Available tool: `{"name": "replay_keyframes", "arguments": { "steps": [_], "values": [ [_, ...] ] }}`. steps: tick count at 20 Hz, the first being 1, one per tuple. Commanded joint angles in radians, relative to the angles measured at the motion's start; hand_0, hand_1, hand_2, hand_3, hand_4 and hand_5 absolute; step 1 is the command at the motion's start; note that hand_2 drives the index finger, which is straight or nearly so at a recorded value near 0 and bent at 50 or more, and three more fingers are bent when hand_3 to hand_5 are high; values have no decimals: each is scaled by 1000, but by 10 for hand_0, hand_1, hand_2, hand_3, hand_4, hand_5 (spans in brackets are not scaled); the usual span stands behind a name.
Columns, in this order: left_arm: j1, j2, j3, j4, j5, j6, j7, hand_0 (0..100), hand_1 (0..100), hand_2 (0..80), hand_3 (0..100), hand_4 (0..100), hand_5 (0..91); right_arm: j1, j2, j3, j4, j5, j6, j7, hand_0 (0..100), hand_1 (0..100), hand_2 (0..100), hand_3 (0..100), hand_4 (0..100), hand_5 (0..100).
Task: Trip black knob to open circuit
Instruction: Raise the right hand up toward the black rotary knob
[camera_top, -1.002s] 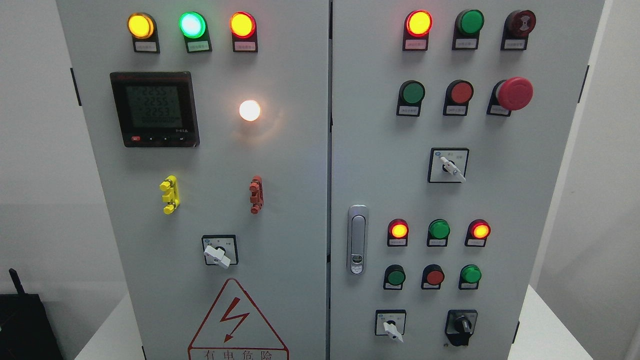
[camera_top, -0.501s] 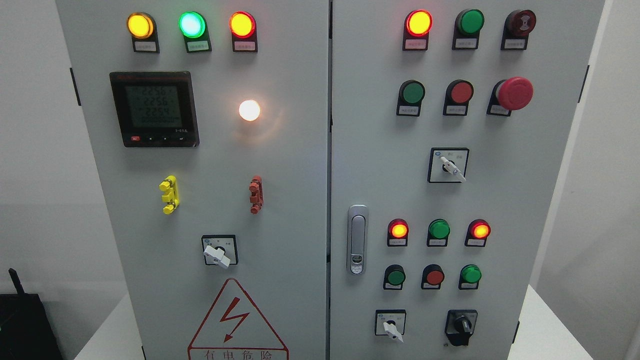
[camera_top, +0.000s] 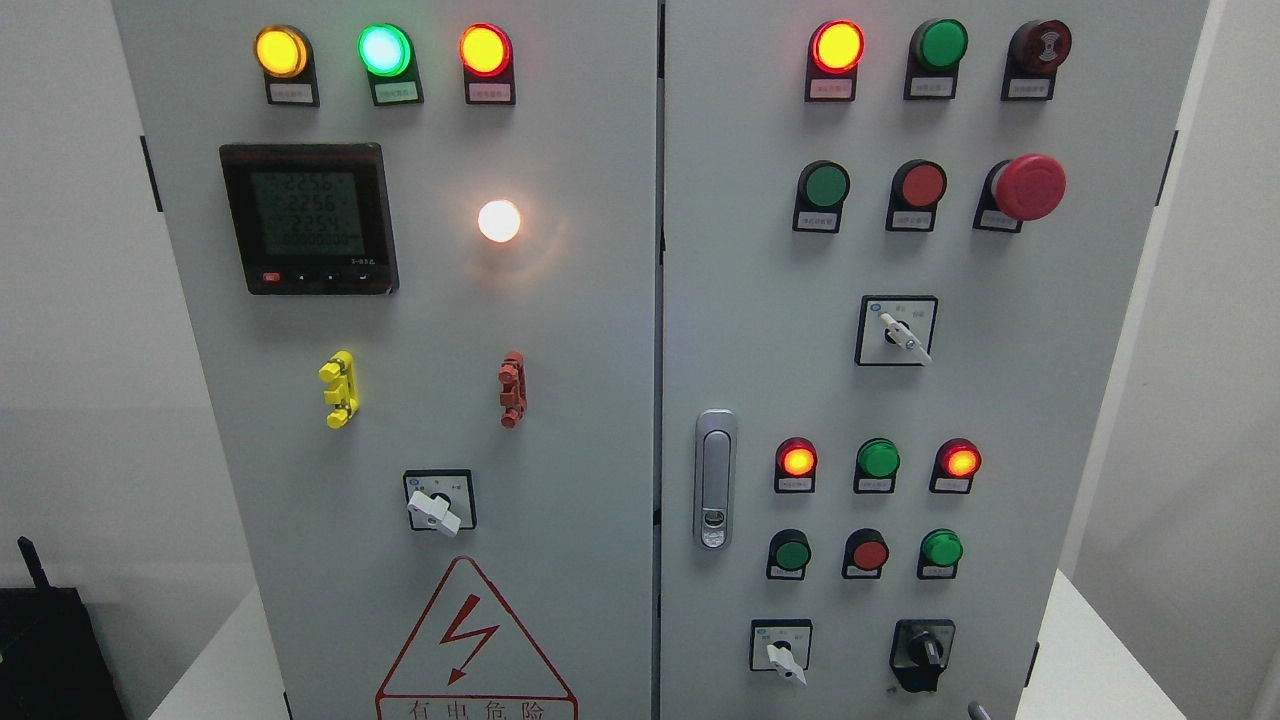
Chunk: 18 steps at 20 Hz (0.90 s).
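The black rotary knob (camera_top: 922, 652) sits at the lower right of the grey cabinet's right door (camera_top: 1010, 400), its handle pointing about straight up. A small grey tip (camera_top: 976, 711), seemingly part of my right hand, pokes in at the bottom edge just below and right of the knob, apart from it. The rest of that hand is out of view. My left hand does not show.
A white selector switch (camera_top: 782, 654) sits left of the knob, with green and red push buttons (camera_top: 868, 553) above. A red mushroom stop button (camera_top: 1028, 187) stands out at the upper right. The door handle (camera_top: 714, 478) is near the seam. A black box (camera_top: 45, 650) is at the lower left.
A small grey tip has come into view at the bottom edge below and right of the black knob. The meter digits flickered. Nothing else moved.
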Motion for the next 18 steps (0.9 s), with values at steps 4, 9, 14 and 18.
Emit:
{"name": "replay_keyframes", "arguments": {
  "steps": [4, 9, 14, 18],
  "values": [
    [-2, -2, 1, 0, 2, -1, 0, 120, 389, 0, 0, 0, 0, -28, -4, 7, -38, -3, 15, 8, 86, 116, 56, 1000, 1000, 983],
    [-2, 0, 1, 0, 2, -3, 0, 120, 389, 0, 0, 0, 0, -44, -2, 11, -38, -3, 29, 8, 86, 116, 57, 1000, 1000, 984],
    [-2, -2, 1, 0, 2, -3, 0, 120, 389, 0, 0, 0, 0, -44, -2, 12, -35, -3, 31, 8, 87, 116, 58, 1000, 1000, 984],
    [-4, -2, 1, 0, 2, -3, 0, 120, 389, 0, 0, 0, 0, -44, -2, 12, -32, -3, 32, 8, 87, 117, 59, 1000, 1000, 984]
  ]
}}
